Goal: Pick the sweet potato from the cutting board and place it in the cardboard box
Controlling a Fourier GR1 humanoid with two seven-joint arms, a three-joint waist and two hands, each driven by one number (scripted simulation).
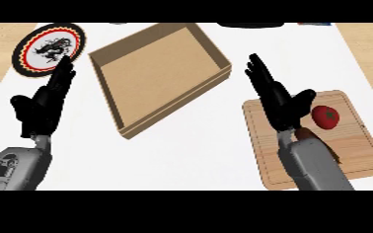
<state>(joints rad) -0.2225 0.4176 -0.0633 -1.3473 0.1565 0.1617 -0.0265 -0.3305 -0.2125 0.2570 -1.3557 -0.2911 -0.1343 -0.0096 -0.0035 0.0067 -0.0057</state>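
under your right hand (280, 103), fingers straight and holding nothing, the sweet potato (320, 143) peeks out beside the wrist; pull back, then close around it.

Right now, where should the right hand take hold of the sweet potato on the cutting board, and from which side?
Only a brown sliver of the sweet potato shows under the right forearm, beside the tomato. Probably pull the open right hand back, then come straight down over the cutting board and close across its narrow width, on the side away from the tomato.
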